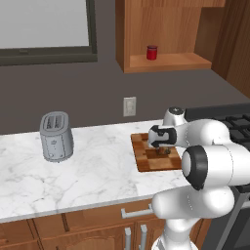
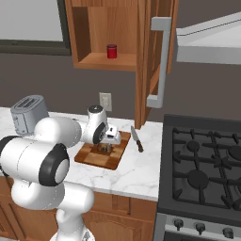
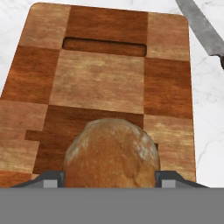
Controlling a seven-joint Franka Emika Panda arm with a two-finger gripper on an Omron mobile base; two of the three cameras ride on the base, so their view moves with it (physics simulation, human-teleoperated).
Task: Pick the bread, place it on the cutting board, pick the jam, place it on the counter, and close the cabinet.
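Gripper [image 3: 109,181] low over board [image 3: 105,83], jaws clamped on bread [image 3: 113,155], one fingertip [image 3: 50,180] at each flank. Bread over near half of board (contact with wood not discernible). Knife [image 2: 137,139] on counter [image 1: 93,166] just right of board. Toaster [image 1: 56,136] far left. Jam [image 1: 152,52] on shelf of open cabinet [image 2: 150,56], above and beyond. Risk: release from height lets round bun roll off board; lift toward jam could clip cabinet door.
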